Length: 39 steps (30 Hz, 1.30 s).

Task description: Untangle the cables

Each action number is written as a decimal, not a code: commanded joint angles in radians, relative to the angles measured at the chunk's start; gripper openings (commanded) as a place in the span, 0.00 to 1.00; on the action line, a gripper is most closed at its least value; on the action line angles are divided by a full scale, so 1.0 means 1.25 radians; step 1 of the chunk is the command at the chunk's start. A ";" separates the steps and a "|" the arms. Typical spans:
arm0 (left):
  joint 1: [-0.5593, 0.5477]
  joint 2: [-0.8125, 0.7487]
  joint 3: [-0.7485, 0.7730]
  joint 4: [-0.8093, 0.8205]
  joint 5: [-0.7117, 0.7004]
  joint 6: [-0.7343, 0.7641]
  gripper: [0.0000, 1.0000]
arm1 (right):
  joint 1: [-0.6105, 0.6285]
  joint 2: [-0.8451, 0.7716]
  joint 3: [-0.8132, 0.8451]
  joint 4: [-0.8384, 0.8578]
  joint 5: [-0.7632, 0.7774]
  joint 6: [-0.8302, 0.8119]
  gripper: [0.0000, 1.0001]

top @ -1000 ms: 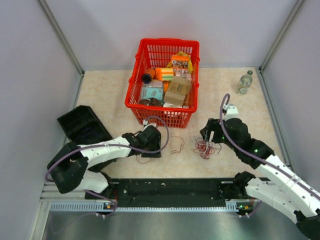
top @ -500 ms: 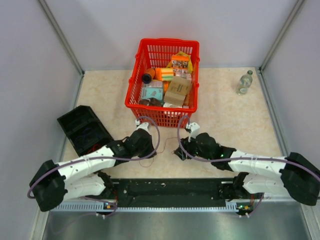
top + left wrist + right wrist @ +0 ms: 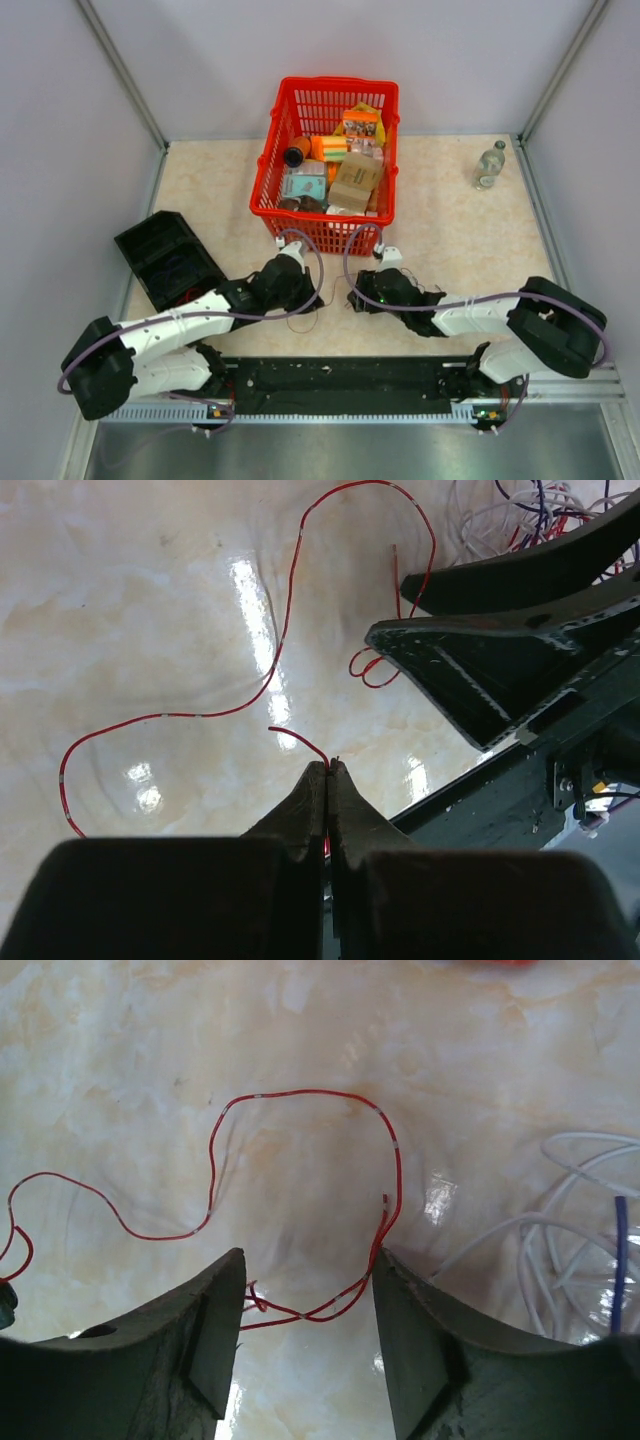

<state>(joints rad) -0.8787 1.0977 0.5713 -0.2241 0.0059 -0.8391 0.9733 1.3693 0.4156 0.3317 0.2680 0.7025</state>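
Left wrist view shows the left claw pressed together, pinching a red wire at its very tips. From there the wire runs in loose curves across the worktop toward the right claw. That claw is spread, low over the worktop, with a bend of the same wire lying between its fingers and nothing gripped. The rest of the cables, whitish, dark and red strands, lie in a small tangle just beyond the right claw, on its right side. Both claws sit near the front of the worktop, just near of the basket.

The step in hand looks like gripping this one wire with the right claw too. To do it well, the right claw should probably close on the wire close to the tangle and hold it as an anchor, while the left claw pulls slowly leftward, low over the worktop. The small loop by the right claw's left finger could tighten into a knot, so tension wants watching. The tip-only pinch on the left may slip.
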 commanded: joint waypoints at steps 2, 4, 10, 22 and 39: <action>0.000 0.024 0.020 0.091 0.036 -0.010 0.00 | 0.012 0.056 0.039 0.120 -0.045 0.042 0.44; 0.000 0.031 0.014 0.118 0.039 -0.007 0.00 | 0.012 0.065 0.042 0.133 -0.065 0.053 0.33; 0.006 0.088 0.013 0.172 0.042 -0.010 0.00 | 0.012 0.027 0.041 0.104 -0.100 0.101 0.00; 0.021 0.198 0.049 0.203 0.047 -0.006 0.23 | 0.012 0.032 -0.015 0.174 -0.162 0.166 0.00; 0.017 0.029 0.019 0.011 0.108 0.207 0.85 | 0.007 0.050 -0.012 0.167 -0.179 0.168 0.00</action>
<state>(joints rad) -0.8558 1.1339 0.5777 -0.1329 0.1024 -0.7109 0.9749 1.4281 0.3977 0.5087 0.0559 0.9134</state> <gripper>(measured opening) 0.915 0.006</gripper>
